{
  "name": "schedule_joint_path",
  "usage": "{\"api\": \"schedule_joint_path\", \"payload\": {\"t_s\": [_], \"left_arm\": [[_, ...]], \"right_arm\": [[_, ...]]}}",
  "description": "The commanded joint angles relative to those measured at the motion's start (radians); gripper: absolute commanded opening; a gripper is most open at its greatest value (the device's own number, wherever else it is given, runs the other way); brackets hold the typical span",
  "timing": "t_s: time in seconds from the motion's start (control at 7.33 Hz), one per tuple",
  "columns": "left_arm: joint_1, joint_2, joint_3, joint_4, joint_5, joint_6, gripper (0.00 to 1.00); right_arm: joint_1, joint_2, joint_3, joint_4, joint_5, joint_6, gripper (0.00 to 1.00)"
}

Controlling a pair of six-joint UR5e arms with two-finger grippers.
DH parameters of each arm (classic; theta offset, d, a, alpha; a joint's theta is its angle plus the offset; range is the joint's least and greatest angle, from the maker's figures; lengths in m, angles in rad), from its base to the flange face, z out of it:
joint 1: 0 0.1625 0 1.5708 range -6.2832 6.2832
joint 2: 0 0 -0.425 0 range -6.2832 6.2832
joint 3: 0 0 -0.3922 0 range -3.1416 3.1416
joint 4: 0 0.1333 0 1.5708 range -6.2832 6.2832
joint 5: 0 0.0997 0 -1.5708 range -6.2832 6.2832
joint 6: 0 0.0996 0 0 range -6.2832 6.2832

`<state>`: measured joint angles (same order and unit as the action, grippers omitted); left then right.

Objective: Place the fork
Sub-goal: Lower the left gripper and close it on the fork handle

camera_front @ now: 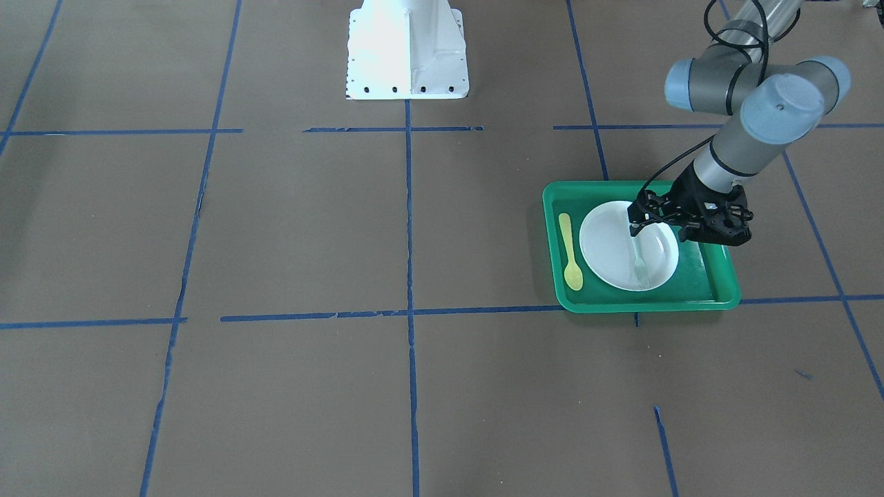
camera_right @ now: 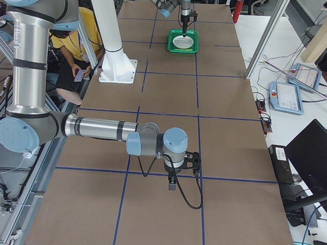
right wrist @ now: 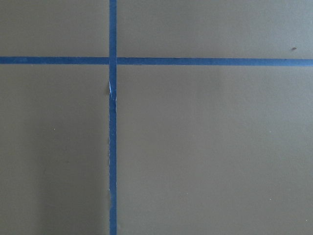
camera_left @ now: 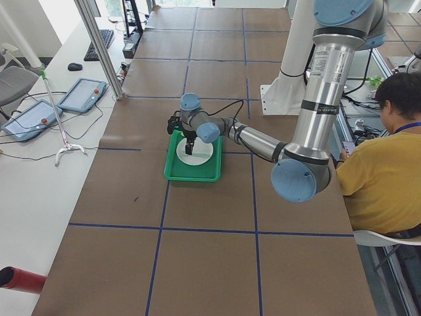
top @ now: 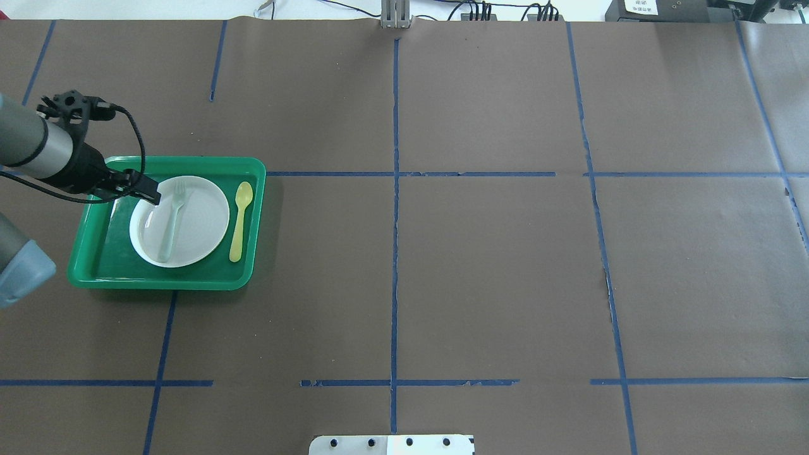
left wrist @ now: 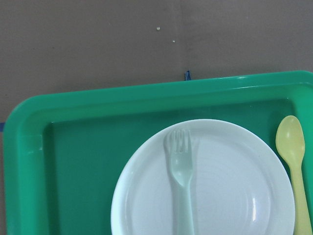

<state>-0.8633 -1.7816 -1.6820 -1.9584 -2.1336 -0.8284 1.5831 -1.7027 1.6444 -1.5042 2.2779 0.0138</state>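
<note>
the fork [top: 172, 221] lies flat and free on the white plate [top: 205, 218], which sits in the green tray [top: 104, 256]. in the overhead view it is on the plate's 9 o'clock half, with the tines toward 12 and the handle running down to about 6, near the rim. the yellow spoon [top: 239, 221] lies on the tray floor at the plate's 3 o'clock, apart from the fork.

your left gripper [top: 152, 194] hangs over the plate's 10 o'clock edge and holds nothing. its fingers overlap in the views, so i cannot tell whether the jaws are apart or together. the right gripper [camera_right: 172, 182] is well away over the bare table [top: 480, 265], and i cannot tell its jaw state either.

expect the fork to be very light, thin and a little springy. it looks smooth enough to skate on the glossy plate if you nudge it. if you need to regrip, pinch across the narrow handle around its middle, not the tines. close gently, since the plate looks just as light and may shift with it.
</note>
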Motion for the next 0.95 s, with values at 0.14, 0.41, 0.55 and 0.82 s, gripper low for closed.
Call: {"api": "schedule_joint_path", "payload": {"t_s": [0.14, 0.41, 0.55, 0.82], "left_arm": [[0.050, -0.025, 0.051, -0.001, 0.021, -0.003, 0.72], [0.050, -0.025, 0.068, -0.001, 0.021, 0.002, 0.67], [0.050, -0.025, 0.068, -0.001, 0.021, 0.003, 0.66], [0.050, -0.024, 0.076, -0.001, 0.021, 0.000, 0.58]], "right_arm": [[0.000, 0.000, 0.000, 0.001, 0.000, -0.002, 1.00], [0.000, 0.000, 0.000, -0.001, 0.000, 0.000, 1.00], [0.000, 0.000, 0.000, -0.001, -0.001, 0.000, 1.00], [0.000, 0.000, 0.000, -0.001, 0.000, 0.000, 1.00]]}}
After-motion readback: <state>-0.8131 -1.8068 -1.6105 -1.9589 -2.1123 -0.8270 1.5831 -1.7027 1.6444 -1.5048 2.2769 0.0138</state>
